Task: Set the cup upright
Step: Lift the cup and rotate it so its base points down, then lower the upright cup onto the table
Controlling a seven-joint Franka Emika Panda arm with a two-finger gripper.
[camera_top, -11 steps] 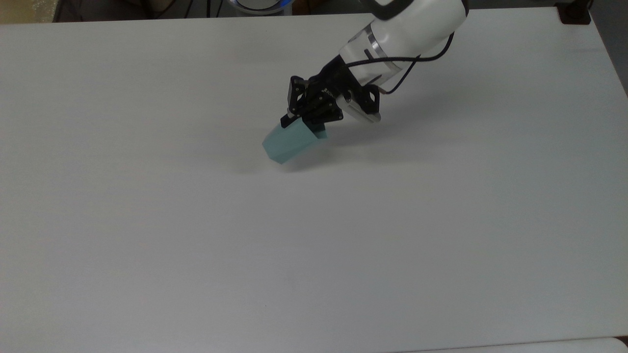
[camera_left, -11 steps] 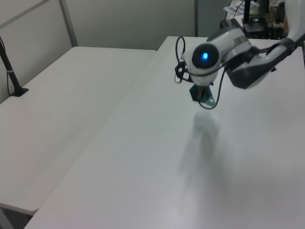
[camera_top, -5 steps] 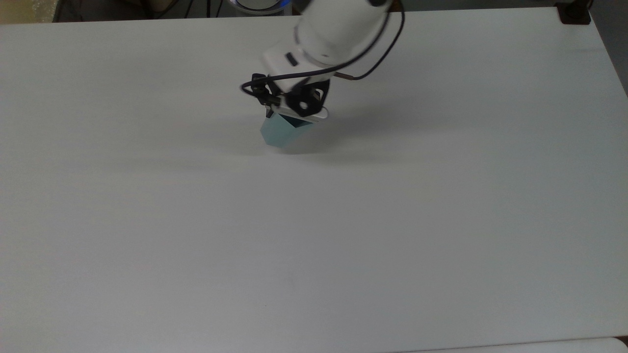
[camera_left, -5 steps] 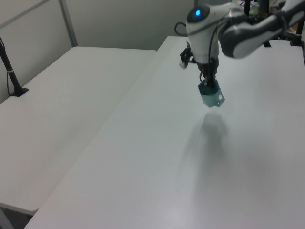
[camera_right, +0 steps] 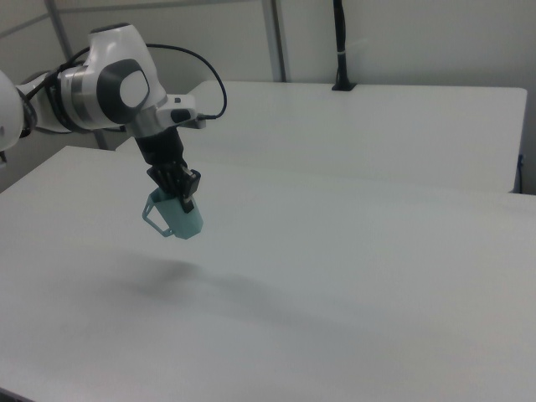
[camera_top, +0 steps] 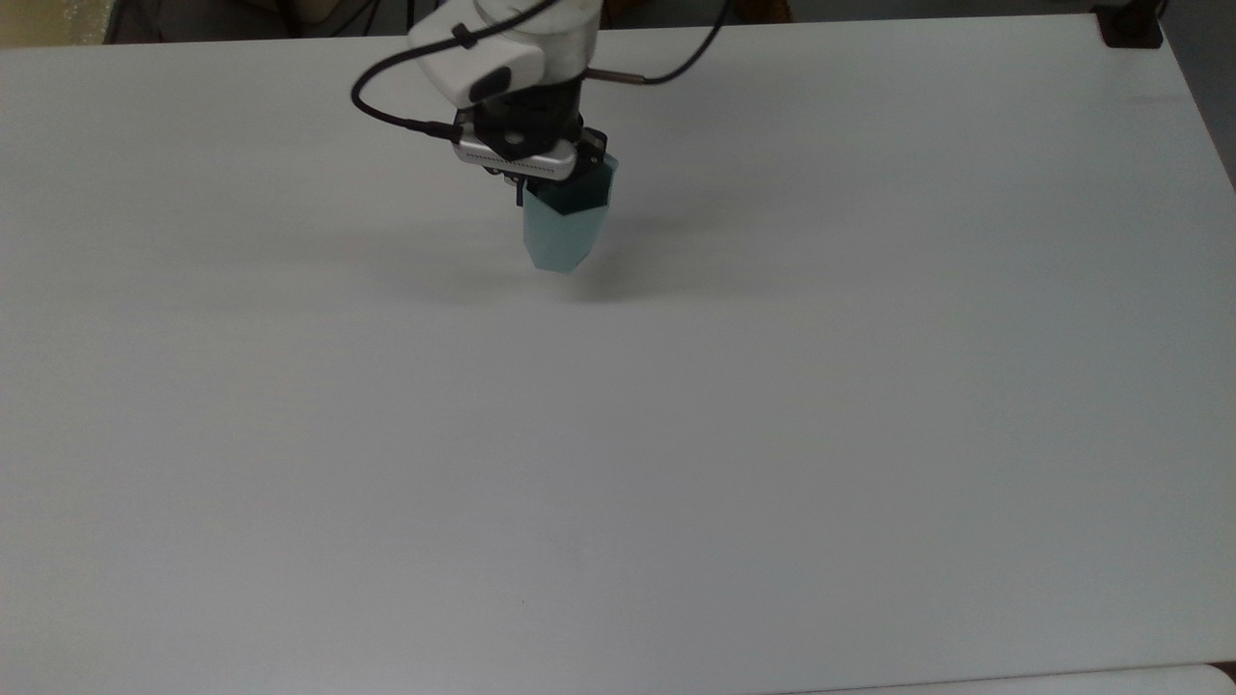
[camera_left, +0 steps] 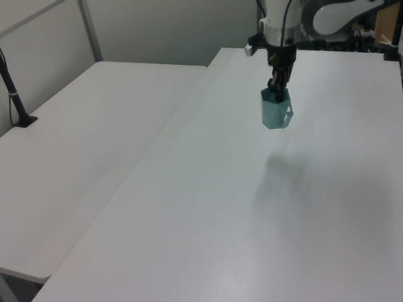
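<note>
The cup (camera_top: 563, 236) is a pale teal faceted cup hanging in the air above the white table (camera_top: 772, 434). It is nearly upright, with its rim up and its narrow base down. My gripper (camera_top: 558, 193) points straight down and is shut on the cup's rim. In the left view the cup (camera_left: 276, 113) hangs below the gripper (camera_left: 276, 93), with its loop handle toward the left view's right. In the right view the cup (camera_right: 182, 219) under the gripper (camera_right: 183, 198) casts a shadow on the table below, so its base is off the surface.
A second white table (camera_left: 75, 145) adjoins this one, also in the right view (camera_right: 377, 126). A black clamp post (camera_left: 16, 94) stands on it. A dark mount (camera_top: 1130, 24) sits at the top view's far right corner.
The arm swung from a slant to vertical. The cup turned with it from lying sideways to rim up and rose a little above the table.
</note>
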